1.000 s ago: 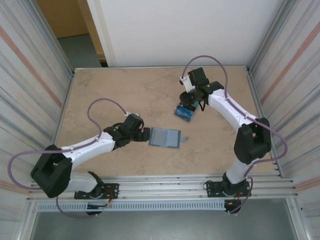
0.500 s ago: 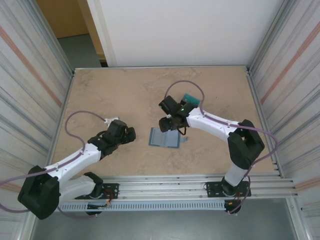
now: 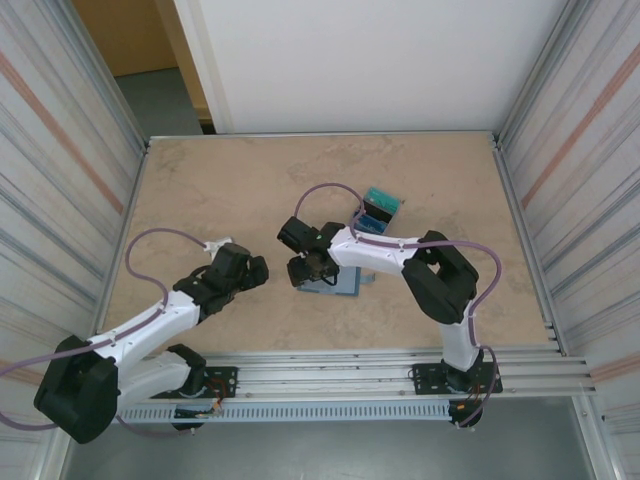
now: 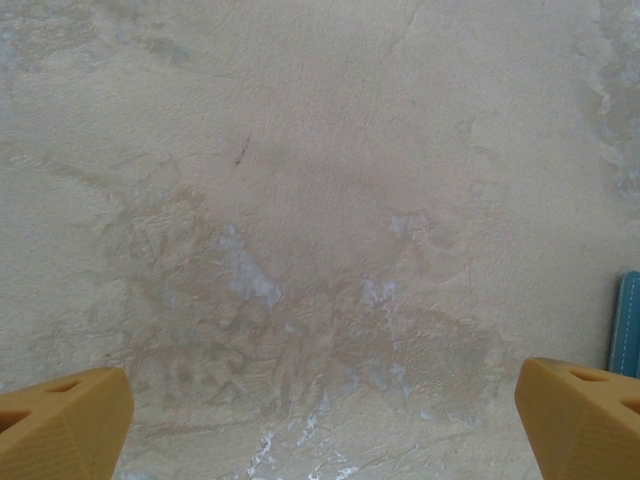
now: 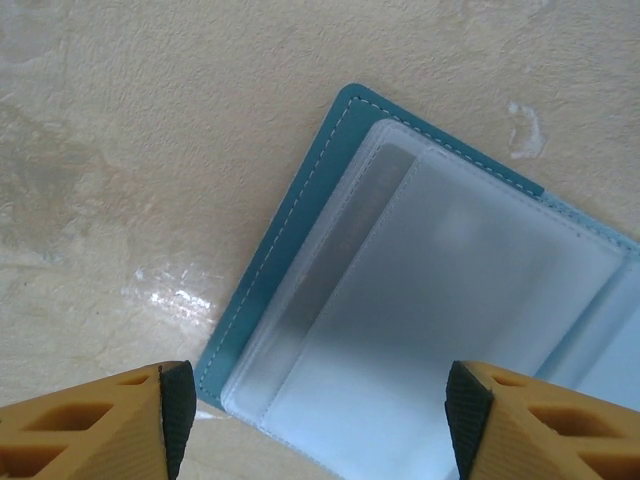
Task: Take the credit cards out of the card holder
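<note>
The card holder [image 3: 343, 284] lies open on the table's middle, its teal border and pale clear pockets [image 5: 440, 300] facing up. My right gripper [image 3: 304, 271] hovers over its left end, open, the fingers [image 5: 165, 415] straddling the near corner with nothing between them [image 5: 318, 425]. The credit cards [image 3: 381, 207] sit in a teal, black and blue pile behind and to the right of the holder. My left gripper [image 3: 260, 268] stands open just left of the holder, over bare table [image 4: 320, 425]. A strip of the holder's teal edge [image 4: 629, 322] shows beside its right fingertip.
Ribbed metal walls [image 3: 60, 200] close in the table on both sides, and a metal rail [image 3: 330, 365] runs along the near edge. The right arm [image 3: 400, 252] stretches across the middle. Bare tabletop [image 3: 230, 185] lies at the back left.
My right gripper left the card pile at the back right, swung left over the holder's left end and opened wider. My left arm drew back leftward off the holder.
</note>
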Tool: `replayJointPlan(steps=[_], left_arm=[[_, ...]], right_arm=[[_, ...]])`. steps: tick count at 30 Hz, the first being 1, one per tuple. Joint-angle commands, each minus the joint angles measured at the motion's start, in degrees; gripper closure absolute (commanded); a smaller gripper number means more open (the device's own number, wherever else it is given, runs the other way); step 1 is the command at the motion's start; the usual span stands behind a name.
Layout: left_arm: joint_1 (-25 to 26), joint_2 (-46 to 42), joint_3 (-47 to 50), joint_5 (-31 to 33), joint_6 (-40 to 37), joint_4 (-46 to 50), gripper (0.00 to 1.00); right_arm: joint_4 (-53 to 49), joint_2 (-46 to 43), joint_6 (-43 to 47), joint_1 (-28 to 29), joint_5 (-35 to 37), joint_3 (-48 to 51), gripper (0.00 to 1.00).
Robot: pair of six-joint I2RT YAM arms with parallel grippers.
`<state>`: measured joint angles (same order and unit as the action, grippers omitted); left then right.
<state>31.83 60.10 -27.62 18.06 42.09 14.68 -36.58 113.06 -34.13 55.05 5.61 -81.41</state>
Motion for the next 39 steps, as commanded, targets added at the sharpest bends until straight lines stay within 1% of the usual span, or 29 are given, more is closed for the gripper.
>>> replayJointPlan(steps=[1, 9, 17, 24, 28, 32, 34, 39], left_arm=[[-0.4, -0.8, 0.5, 0.6, 0.9, -0.7, 0.01], [-0.5, -0.7, 0.4, -0.1, 0.7, -0.9, 0.01], [-0.6, -0.2, 0.2, -0.8, 0.6, -1.4, 0.01], [-0.7, -0.3, 0.0, -1.1, 0.6, -1.1, 0.01], [-0.7, -1.1, 0.1, -0.8, 0.6, -0.6, 0.01], [-0.6, -2.4, 0.2, -0.5, 0.6, -0.1, 0.01], [-0.6, -3.1, 0.3, -0.4, 0.5, 0.3, 0.01], [-0.6, -4.4, 0.5, -0.4, 0.5, 0.7, 0.01]], right_arm=[[-1.7, 1.1, -1.4, -0.2, 0.3, -1.7, 0.32], [-2.5, 2.8, -0.9, -0.3, 1.2, -1.3, 0.38], [-2.5, 3.5, -0.9, -0.2, 1.0, 0.6, 0.4], [-1.5, 2.5, -0.4, -0.4, -0.3, 3.3, 0.52], [0.6, 0.7, 1.0, -1.1, -3.5, 5.4, 0.6], [1.5, -0.5, 3.4, -1.8, -5.5, 6.7, 0.71], [1.8, -1.1, 5.1, -1.8, -6.4, 7.0, 0.73], [4.4, -2.9, 9.4, -1.1, -13.6, 8.2, 0.75]])
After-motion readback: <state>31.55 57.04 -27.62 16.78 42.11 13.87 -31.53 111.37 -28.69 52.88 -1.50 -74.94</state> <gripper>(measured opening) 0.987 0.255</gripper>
